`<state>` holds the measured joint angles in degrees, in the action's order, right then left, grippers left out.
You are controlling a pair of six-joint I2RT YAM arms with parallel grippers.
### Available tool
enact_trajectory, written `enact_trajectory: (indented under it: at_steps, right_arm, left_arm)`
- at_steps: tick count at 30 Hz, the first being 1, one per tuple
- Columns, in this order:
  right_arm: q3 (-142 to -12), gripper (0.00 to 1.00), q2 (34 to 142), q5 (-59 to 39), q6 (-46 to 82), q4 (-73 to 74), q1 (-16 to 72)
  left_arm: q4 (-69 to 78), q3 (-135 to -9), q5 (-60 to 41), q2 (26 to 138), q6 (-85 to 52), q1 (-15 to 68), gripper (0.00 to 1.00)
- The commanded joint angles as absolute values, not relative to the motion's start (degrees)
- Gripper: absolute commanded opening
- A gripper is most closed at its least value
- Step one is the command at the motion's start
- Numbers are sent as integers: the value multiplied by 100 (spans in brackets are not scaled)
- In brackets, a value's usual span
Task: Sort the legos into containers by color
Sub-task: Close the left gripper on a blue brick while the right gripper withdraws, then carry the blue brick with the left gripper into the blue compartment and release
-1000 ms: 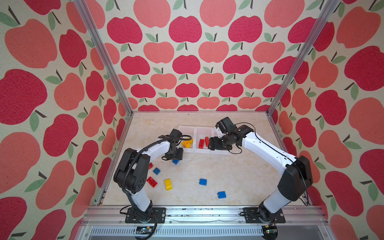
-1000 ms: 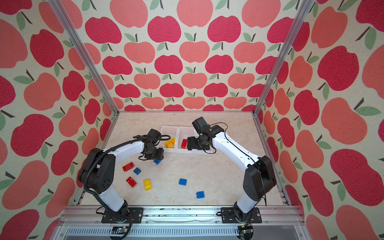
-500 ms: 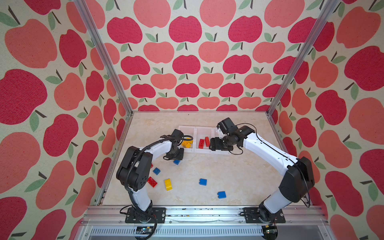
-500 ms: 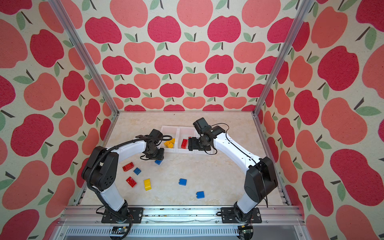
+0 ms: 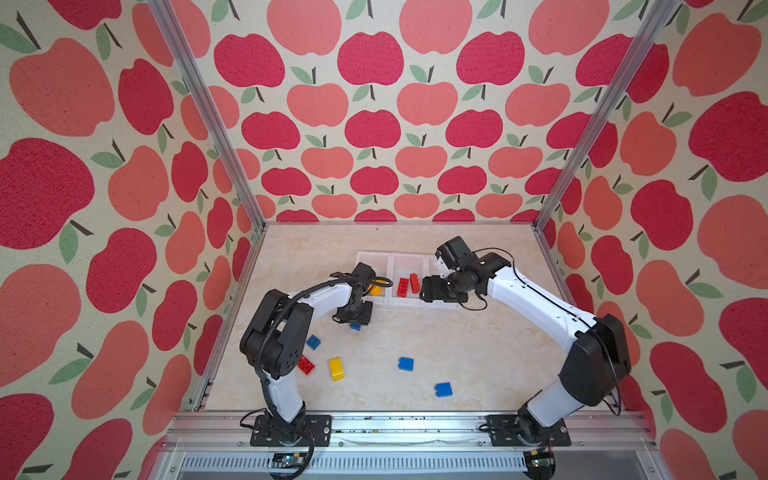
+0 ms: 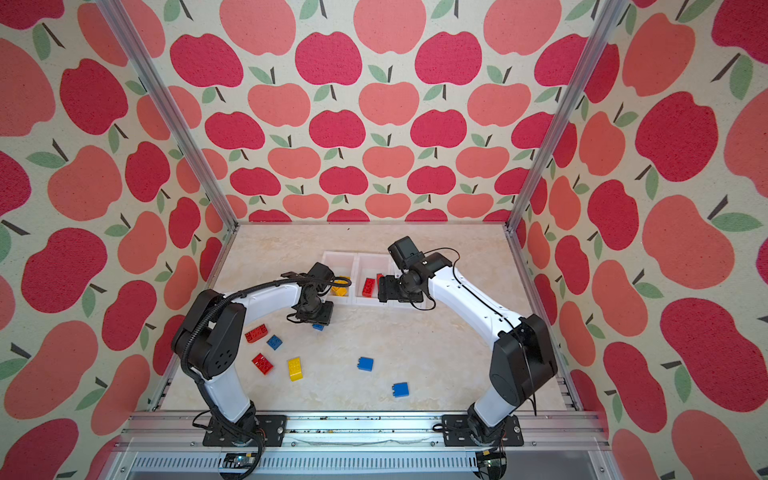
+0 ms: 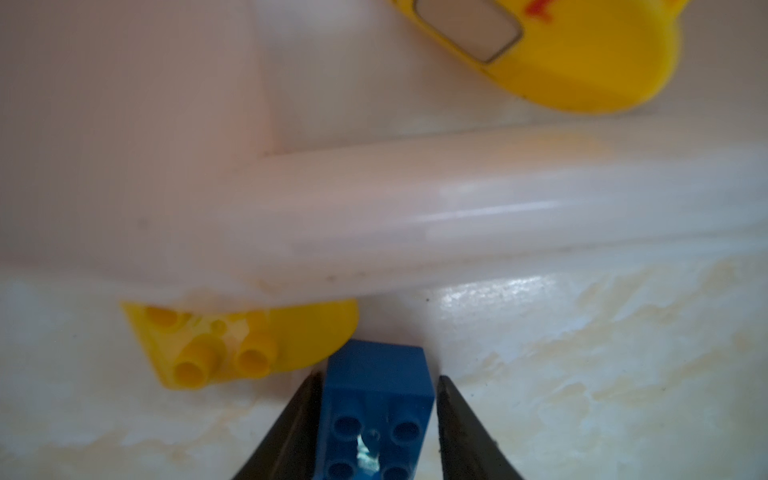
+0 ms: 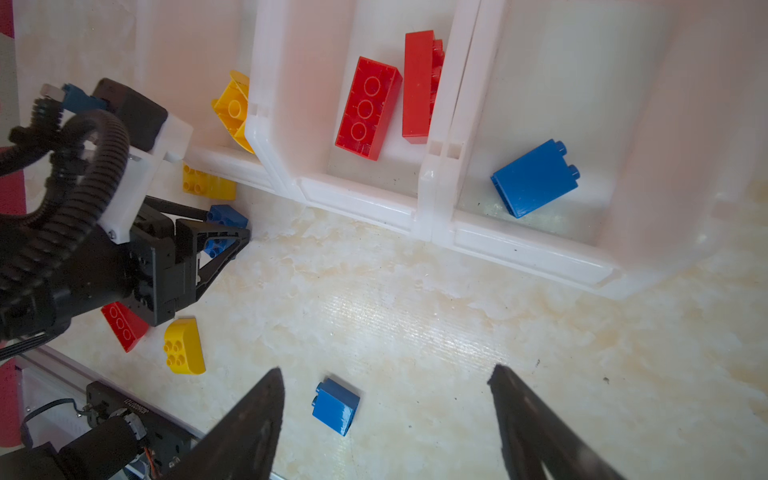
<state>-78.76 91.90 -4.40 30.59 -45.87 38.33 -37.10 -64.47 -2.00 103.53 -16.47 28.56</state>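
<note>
The three joined white bins (image 8: 357, 202) sit at the far middle of the marbled tabletop (image 5: 478, 353). The one on the left arm's side holds a rounded yellow piece (image 7: 561, 54), the middle one two red bricks (image 8: 368, 108), and the one on the right arm's side a single blue brick (image 8: 534, 178). The right gripper (image 8: 386, 370) hangs empty with its jaws spread wide, just in front of the middle and right bins. I judge that the main hazard, because it is near the bin where blue belongs. The left gripper (image 7: 379, 377) is down at the tabletop just outside the left bin's front wall. Its jaws are drawn in against the two sides of a small blue brick (image 7: 376, 415) that rests on the surface, though how firm the hold is cannot be told. Carrying that brick to the blue bin likely means crossing toward the other arm and passing above the yellow and red bins, so the arms could collide. A slack pinch could also drop the brick into the wrong colour. Closer in, the bin's rim juts out near the fingers, and a careless lift could snag on it. A yellow brick (image 7: 232, 345) lies against that wall just beside the blue one's corner, perhaps touching it, and could be dragged or flipped. The remaining loose legos (image 6: 365, 363) lie well apart, nearer the front.
</note>
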Motion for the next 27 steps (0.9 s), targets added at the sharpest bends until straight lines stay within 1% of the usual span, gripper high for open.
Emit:
enact_trajectory:
  at_steps: [1,5,7,16,20,22,27]
  right_arm:
    - [-7796,80,8966,-406,3182,-4561,3762]
    - [-7722,80,8914,-409,3186,-4527,3740]
    - [-7661,80,8884,-413,3207,-4509,3720]
    - [-7090,80,8517,-499,3396,-4340,3528]
    - [-6669,81,8279,-571,3552,-4229,3411]
    - [-6433,83,8143,-594,3626,-4168,3356]
    - [-5943,90,7838,-546,3794,-4074,3283]
  left_arm:
    - [-4062,-6512,-49,10499,-1682,2926,40]
    - [-4052,-6551,0,10392,-1767,2976,28]
    - [-4060,-6576,9,10304,-1797,3000,23]
    - [-3932,-6923,-26,9537,-1762,3332,18]
    - [-3768,-7256,-129,9490,-1637,3507,16]
    - [-3708,-7481,-246,9557,-1587,3605,15]
    - [-3493,-7993,-601,9822,-1506,3785,14]
